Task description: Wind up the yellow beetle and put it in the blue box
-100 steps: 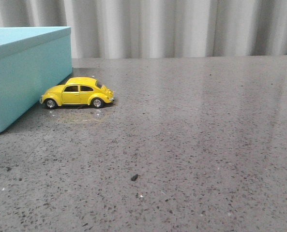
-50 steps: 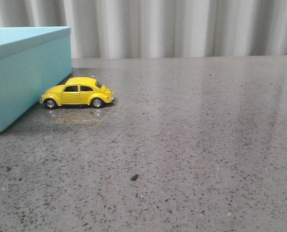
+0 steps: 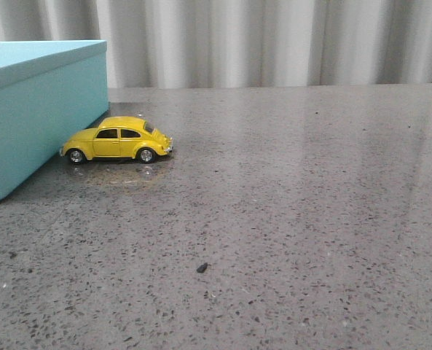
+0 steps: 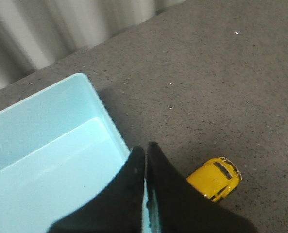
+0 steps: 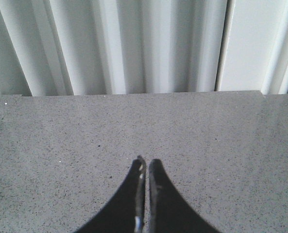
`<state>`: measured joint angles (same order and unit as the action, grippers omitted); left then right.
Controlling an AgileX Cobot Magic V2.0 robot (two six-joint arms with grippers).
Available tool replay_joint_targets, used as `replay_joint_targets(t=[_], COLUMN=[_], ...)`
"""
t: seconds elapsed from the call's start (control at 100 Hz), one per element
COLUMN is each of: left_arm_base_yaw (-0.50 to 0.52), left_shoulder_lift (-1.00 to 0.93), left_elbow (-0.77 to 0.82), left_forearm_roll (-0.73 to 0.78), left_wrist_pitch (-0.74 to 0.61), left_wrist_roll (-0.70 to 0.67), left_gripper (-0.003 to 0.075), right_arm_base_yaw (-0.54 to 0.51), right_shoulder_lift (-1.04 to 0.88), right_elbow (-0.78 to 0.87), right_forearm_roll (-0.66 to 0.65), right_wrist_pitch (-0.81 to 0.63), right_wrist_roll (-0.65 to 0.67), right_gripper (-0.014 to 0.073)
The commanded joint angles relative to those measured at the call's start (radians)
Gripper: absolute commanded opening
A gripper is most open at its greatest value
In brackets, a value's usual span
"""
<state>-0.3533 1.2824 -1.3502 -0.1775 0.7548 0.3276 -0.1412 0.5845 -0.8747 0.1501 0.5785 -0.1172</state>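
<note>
You have one beetle (image 3: 117, 139) on the table (image 3: 288, 189), yellow, four wheels presumed but only two show from the front. One box (image 3: 33, 109), blue. Two grippers, one per wrist view: left (image 4: 145, 151), right (image 5: 145, 165). One dark speck (image 3: 202, 267) on the tabletop.

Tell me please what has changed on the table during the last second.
Nothing visibly changed. The yellow beetle stands in the same spot beside the blue box, on its wheels, and neither hand holds anything: left hand and right hand are both shut and empty.
</note>
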Motion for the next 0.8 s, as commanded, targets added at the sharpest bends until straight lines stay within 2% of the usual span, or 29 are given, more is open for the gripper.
replay_joint_targets(t=[0.0,0.06,0.13,0.22,0.32,0.37,0.44,0.49,0.62,0.79], left_arm_base_yaw=[-0.008,-0.008,-0.008,-0.008,-0.008,-0.008,-0.008,-0.008,-0.008,-0.015], left_shoulder_lift=[0.024,0.058,0.097,0.142,0.176,0.184,0.19,0.192,0.194,0.21], left_elbow=[-0.059,-0.077,-0.105,-0.136,-0.15,-0.15,-0.15,-0.15,-0.15,-0.15], left_forearm_roll=[-0.152,-0.236,-0.273,-0.273,-0.273,-0.273,-0.269,-0.256,-0.252,-0.253], left_wrist_pitch=[-0.047,-0.047,-0.025,0.023,0.082,0.097,0.106,0.119,0.192,0.208], left_wrist_roll=[0.164,0.261,0.304,0.329,0.339,0.344,0.348,0.37,0.447,0.514], left_gripper=[-0.002,-0.002,-0.0017,0.0041,0.0192,0.0316,0.045,0.0502,0.0512,0.0512], right_arm_base_yaw=[0.0,0.0,0.0,0.0,0.0,0.0,0.0,0.0,0.0,0.0], right_shoulder_lift=[-0.013,-0.02,-0.025,-0.032,-0.041,-0.044,-0.048,-0.048,-0.048,-0.048], right_elbow=[-0.02,-0.014,-0.014,-0.014,-0.014,-0.014,-0.014,-0.014,-0.014,-0.014], right_forearm_roll=[0.005,0.012,0.016,0.016,0.016,0.018,0.018,0.018,0.018,0.018], right_wrist_pitch=[-0.062,-0.075,-0.077,-0.074,-0.072,-0.072,-0.072,-0.072,-0.074,-0.081], right_wrist_roll=[-0.009,-0.009,-0.009,-0.009,-0.009,-0.009,-0.009,-0.009,-0.009,-0.009], right_gripper=[-0.0061,-0.0061,-0.0061,-0.0061,-0.0061,-0.0061,-0.0061,-0.0061,-0.0061,-0.0061])
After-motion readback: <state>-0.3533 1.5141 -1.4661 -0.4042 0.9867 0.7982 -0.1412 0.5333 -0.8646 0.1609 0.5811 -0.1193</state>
